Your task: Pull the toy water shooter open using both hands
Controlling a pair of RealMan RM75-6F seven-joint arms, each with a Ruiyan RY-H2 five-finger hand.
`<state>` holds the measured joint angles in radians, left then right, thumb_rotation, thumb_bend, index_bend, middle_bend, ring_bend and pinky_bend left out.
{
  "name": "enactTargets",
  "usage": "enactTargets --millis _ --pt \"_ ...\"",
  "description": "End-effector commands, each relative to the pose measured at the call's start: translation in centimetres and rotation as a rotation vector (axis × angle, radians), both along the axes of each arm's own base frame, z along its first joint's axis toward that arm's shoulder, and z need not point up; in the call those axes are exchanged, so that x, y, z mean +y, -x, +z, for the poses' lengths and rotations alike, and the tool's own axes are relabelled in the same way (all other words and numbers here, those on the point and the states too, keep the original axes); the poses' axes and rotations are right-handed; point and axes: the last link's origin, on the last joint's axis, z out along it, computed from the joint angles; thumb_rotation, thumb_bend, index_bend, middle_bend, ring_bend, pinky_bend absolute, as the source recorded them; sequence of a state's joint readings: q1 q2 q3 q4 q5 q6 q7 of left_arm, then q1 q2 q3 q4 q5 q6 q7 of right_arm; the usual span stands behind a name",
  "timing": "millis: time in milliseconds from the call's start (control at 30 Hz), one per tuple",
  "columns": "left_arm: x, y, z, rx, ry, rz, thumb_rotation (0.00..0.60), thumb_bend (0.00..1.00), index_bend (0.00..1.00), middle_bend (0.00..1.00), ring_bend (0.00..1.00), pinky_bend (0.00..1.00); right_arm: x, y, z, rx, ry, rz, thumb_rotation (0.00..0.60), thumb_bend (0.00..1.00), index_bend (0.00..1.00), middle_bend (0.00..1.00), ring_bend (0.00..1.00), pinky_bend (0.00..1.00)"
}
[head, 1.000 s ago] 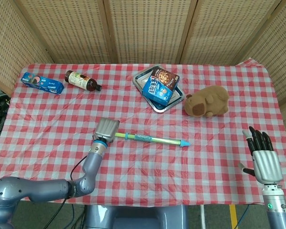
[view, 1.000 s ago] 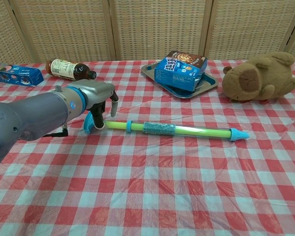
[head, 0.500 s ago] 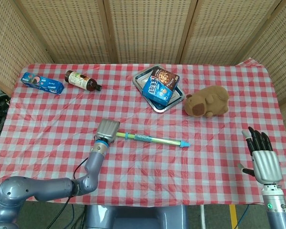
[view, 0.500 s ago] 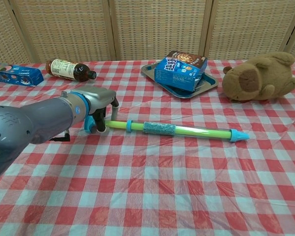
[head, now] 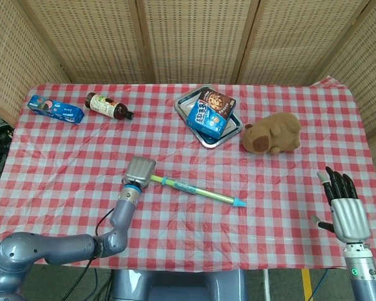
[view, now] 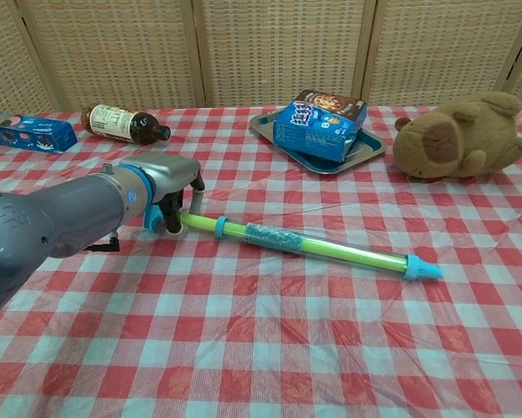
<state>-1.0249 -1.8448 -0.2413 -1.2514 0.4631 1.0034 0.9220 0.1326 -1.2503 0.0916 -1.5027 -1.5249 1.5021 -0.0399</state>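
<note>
1. The left robot hand (view: 172, 185) is curled around the blue handle end of the long yellow-green plastic toy water shooter (view: 308, 245), grasping it at about nine o'clock of the worktop's middle.
2. The toy water shooter lies on the red-and-white checked worktop (head: 175, 216), its blue nozzle tip (view: 423, 268) pointing toward four o'clock.
3. The right robot hand (head: 344, 204) hovers released, fingers spread, near the worktop's four o'clock edge, well apart from the toy.
4. Progress: only one end seems secured. The right robot hand must likely reach the barrel before any pulling apart; the shooter looks unextended.
</note>
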Motion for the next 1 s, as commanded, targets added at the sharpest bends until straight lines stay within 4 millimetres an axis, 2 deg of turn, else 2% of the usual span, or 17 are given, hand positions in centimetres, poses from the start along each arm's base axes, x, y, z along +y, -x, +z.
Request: enactTargets --millis 33,233,500,667,733,867,900,1000 --pt "-0.1 0.3 0.2 -0.002 -0.004 0.006 0.6 0.5 0.72 0.93 0.87 0.76 0.1 -0.1 0.0 0.0 -0.001 0.003 0.6 0.01 0.0 0.0 0.0 0.0" --pt "-0.3 0.3 1.3 -0.049 -0.041 0.002 0.6 0.57 0.83 0.93 0.87 0.76 0.1 -0.1 0.0 0.001 -0.004 0.005 0.6 0.02 0.0 0.0 0.0 0.0" --pt "-0.5 0.0 4.7 -0.14 -0.11 0.01 0.6 0.57 0.85 0.94 0.88 0.76 0.2 -0.5 -0.1 -0.01 0.013 0.029 0.6 0.02 0.01 0.0 0.0 0.0" --pt "-0.7 0.2 7.1 -0.183 -0.154 0.019 0.6 0.58 0.86 0.95 0.89 0.77 0.1 -0.8 -0.2 -0.028 0.04 0.04 0.6 0.04 0.08 0.01 0.0 0.0" --pt "-0.8 0.4 8.2 -0.206 -0.174 0.031 0.6 0.58 0.87 0.96 0.9 0.78 0.2 -1.0 -0.3 -0.049 0.054 0.041 0.6 0.05 0.12 0.04 0.01 0.0" --pt "-0.9 0.7 10.1 -0.231 -0.207 0.04 0.6 0.58 0.87 0.96 0.9 0.78 -0.2 -1.7 -0.2 -0.067 0.098 0.055 0.6 0.07 0.23 0.18 0.16 0.0" --pt "-0.8 0.8 11.2 -0.252 -0.237 0.048 0.6 0.58 0.87 0.96 0.9 0.78 -0.8 -2.7 0.0 -0.073 0.122 0.076 0.6 0.08 0.25 0.25 0.23 0.02" --pt "-0.9 0.8 12.3 -0.269 -0.253 0.052 0.6 0.58 0.87 0.96 0.9 0.78 -1.6 -4.3 0.0 -0.068 0.125 0.09 0.6 0.1 0.31 0.41 0.42 0.11"
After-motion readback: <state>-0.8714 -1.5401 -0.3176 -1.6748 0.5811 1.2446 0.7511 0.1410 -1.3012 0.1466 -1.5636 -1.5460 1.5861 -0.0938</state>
